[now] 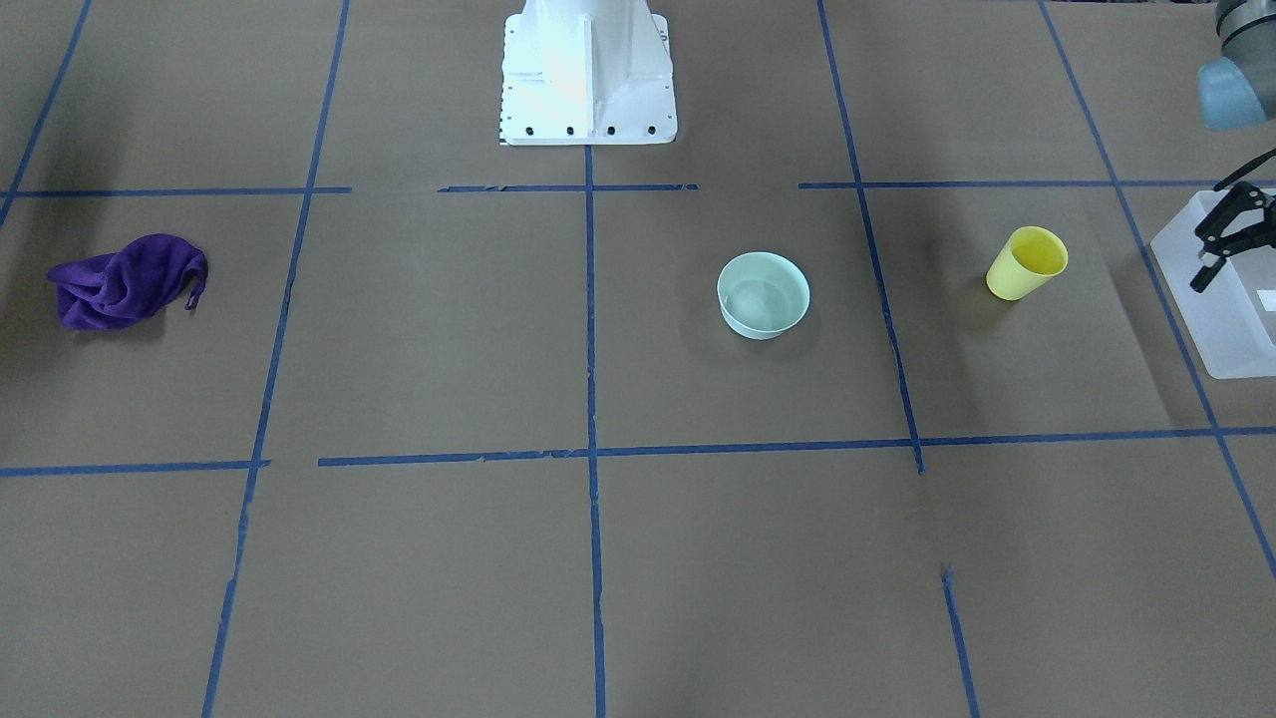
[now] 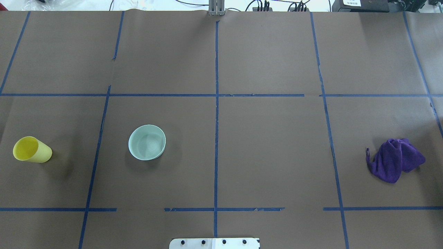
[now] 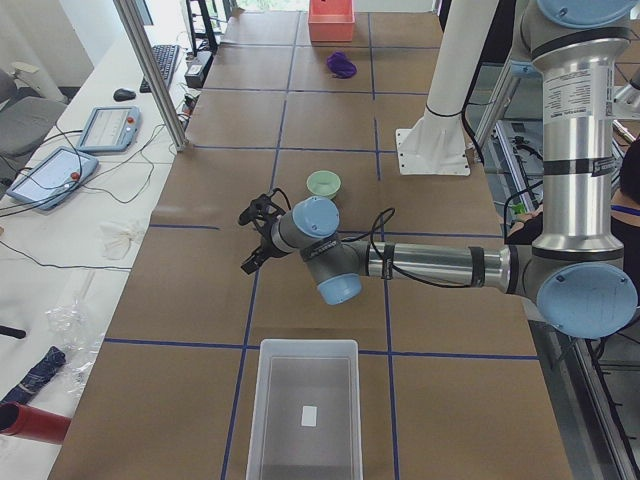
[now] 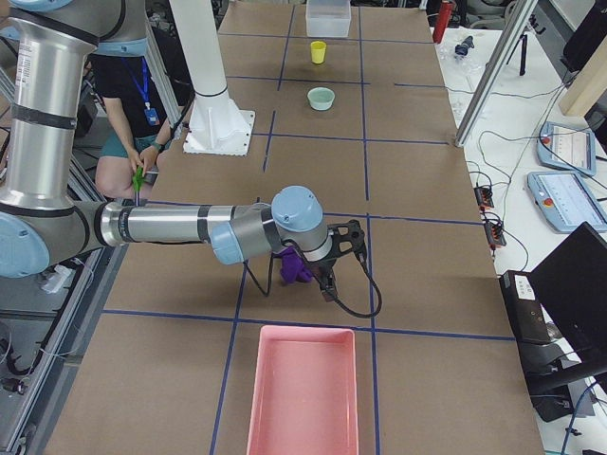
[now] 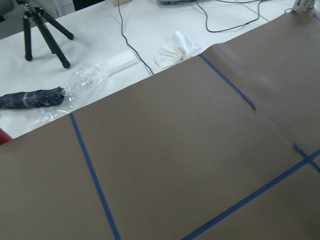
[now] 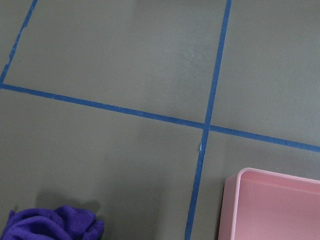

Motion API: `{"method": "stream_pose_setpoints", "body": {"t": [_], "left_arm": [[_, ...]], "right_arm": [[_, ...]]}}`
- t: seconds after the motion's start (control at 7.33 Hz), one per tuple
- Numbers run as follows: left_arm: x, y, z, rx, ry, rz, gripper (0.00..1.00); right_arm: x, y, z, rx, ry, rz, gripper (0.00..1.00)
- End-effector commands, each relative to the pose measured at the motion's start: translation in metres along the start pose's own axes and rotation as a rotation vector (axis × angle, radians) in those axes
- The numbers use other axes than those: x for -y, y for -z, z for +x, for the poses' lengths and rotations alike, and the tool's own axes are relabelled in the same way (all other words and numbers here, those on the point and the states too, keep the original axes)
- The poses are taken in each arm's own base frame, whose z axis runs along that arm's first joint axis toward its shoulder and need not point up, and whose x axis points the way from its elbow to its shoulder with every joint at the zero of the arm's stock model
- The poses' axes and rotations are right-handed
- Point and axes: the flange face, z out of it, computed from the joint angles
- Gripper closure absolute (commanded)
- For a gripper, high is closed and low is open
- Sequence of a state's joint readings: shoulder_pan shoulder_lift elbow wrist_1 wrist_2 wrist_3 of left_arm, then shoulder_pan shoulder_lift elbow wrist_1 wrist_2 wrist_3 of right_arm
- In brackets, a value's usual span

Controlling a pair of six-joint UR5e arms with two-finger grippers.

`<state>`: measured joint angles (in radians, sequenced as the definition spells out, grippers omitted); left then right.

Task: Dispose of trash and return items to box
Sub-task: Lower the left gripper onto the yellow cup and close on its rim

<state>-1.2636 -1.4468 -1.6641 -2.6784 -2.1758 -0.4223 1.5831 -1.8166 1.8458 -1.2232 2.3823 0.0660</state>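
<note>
The yellow cup (image 1: 1027,262) stands upright on the brown table, and the mint-green bowl (image 1: 764,294) sits upright a little further towards the table's middle. Both also show in the overhead view, the cup (image 2: 32,149) and the bowl (image 2: 147,142). The frosted white box (image 1: 1228,309) lies at the table's left end and looks empty in the exterior left view (image 3: 305,405). My left gripper (image 1: 1224,244) hovers open and empty over the box's near edge, apart from the cup. My right gripper (image 4: 343,254) hangs just above a crumpled purple cloth (image 4: 296,270); it is open.
A pink bin (image 4: 303,389) lies at the table's right end, close to the purple cloth (image 2: 394,159). The robot's white base (image 1: 588,75) stands at the middle. Beyond the table's far edge lie a white tissue (image 5: 177,47) and plastic wrap (image 5: 85,82).
</note>
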Motion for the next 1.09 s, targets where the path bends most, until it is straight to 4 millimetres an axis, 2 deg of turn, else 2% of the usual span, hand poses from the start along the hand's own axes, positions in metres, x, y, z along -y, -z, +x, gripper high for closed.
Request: {"method": "stream_pose_setpoints", "body": {"t": [0.0,0.27,0.41,0.55,0.68,0.82,0.95], "left_arm": [[-0.071,-0.024,0.029,0.048,0.166,-0.027,0.02],[-0.104,-0.047,0.059,0.042,0.366,-0.093,0.38],[-0.109,-0.056,0.069,0.036,0.398,-0.108,0.44],[-0.117,-0.048,0.068,0.034,0.392,-0.111,0.45],[-0.139,-0.03,0.063,0.018,0.382,-0.105,0.45],[-0.152,-0.026,0.064,0.015,0.376,-0.124,0.45],[-0.157,-0.029,0.071,0.001,0.367,-0.142,0.45]], "right_arm": [[-0.01,-0.003,0.004,-0.002,-0.007,-0.005,0.0],[-0.017,-0.005,0.006,-0.001,-0.014,-0.012,0.0],[-0.018,-0.005,0.006,-0.001,-0.015,-0.013,0.0],[-0.02,-0.005,0.007,-0.001,-0.018,-0.015,0.0],[-0.02,-0.005,0.007,-0.001,-0.018,-0.015,0.0],[-0.02,-0.005,0.006,-0.001,-0.017,-0.014,0.0],[-0.02,-0.005,0.007,-0.001,-0.018,-0.015,0.0]]}}
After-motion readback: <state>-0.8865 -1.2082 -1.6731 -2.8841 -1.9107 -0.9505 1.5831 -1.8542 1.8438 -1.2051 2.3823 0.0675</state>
